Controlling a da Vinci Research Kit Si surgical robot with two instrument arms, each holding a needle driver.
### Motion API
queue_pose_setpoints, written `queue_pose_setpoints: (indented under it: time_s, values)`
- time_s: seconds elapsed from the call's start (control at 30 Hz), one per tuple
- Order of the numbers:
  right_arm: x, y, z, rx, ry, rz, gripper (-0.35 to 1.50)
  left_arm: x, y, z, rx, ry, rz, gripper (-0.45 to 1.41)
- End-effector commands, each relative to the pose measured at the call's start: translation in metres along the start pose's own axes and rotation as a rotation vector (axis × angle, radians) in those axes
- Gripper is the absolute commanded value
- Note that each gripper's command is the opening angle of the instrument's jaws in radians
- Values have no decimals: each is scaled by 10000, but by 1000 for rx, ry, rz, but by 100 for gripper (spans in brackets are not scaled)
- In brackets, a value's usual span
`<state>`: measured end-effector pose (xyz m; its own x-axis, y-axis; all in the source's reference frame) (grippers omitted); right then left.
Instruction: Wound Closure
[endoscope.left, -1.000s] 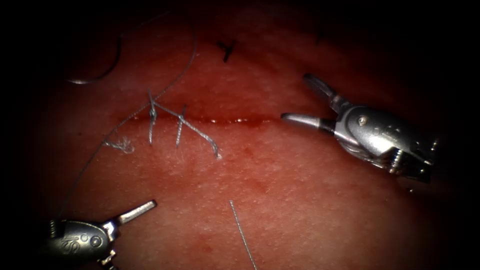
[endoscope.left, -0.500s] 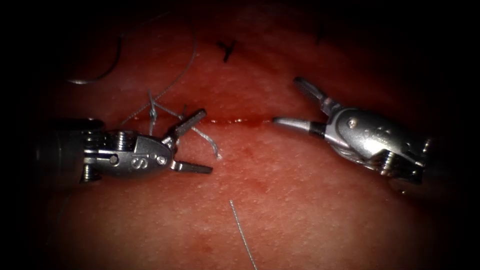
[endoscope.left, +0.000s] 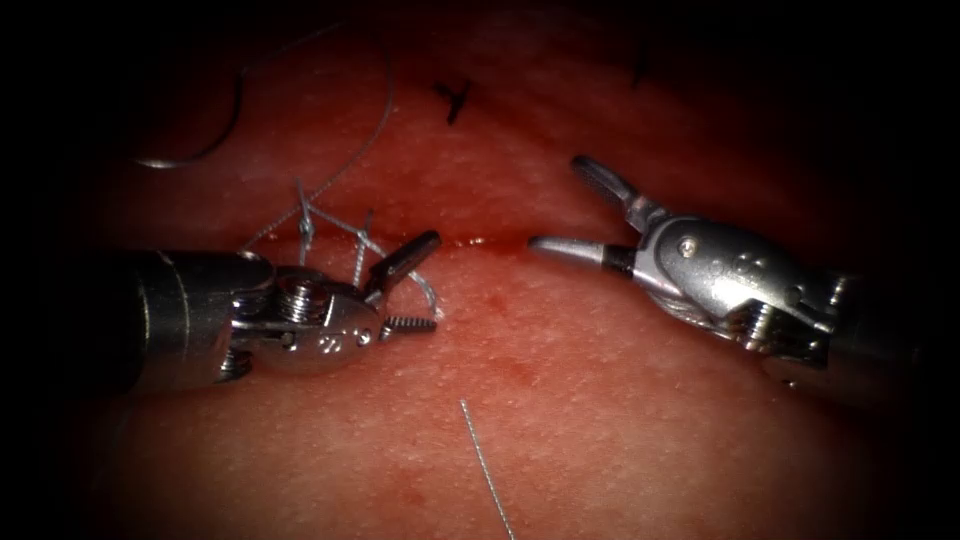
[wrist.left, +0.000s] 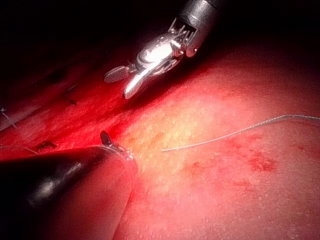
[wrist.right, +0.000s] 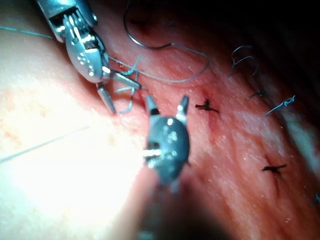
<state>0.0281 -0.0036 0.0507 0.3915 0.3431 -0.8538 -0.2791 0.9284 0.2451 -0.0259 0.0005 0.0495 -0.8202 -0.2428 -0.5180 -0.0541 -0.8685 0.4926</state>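
The tissue (endoscope.left: 620, 420) has a horizontal cut (endoscope.left: 490, 240) wet with red fluid. At the cut's left end sits a knotted stitch (endoscope.left: 305, 228) with frayed thread tails (endoscope.left: 425, 290). My left tool (endoscope.left: 422, 288) is open, one jaw on each side of a tail, holding nothing. The right tool (endoscope.left: 560, 207) hovers open over the cut's middle, also holding nothing. Free of both tools, the curved needle (endoscope.left: 215, 135) lies on the tissue at the far upper left, its thread (endoscope.left: 385, 110) arcing down to the knot. The right wrist view has the needle (wrist.right: 145, 44), left tool (wrist.right: 125, 98) and right tool (wrist.right: 167, 105).
A loose cut piece of thread (endoscope.left: 485, 465) lies on the near tissue, also seen in the left wrist view as a pale thread (wrist.left: 240, 132). Dark older stitches (endoscope.left: 455, 97) sit beyond the cut, with more stitches (wrist.right: 205, 106) in the right wrist view.
My left tool swept in from the lower left up to the knot's tails with its jaws open. The right tool drifted slightly left, still open. The needle has not moved.
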Motion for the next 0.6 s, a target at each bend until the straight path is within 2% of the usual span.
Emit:
queue_pose_setpoints:
  time_s: [0.03,0.33,0.6]
  values:
    - [2,3,10,1,5,-3,143,2,0,10,5,-6,10,44]
    - [2,2,13,4,5,-4,143,16,19,19,1,19,69,32]
    - [2,0,14,4,6,-4,143,1,15,30,4,-19,103,25]
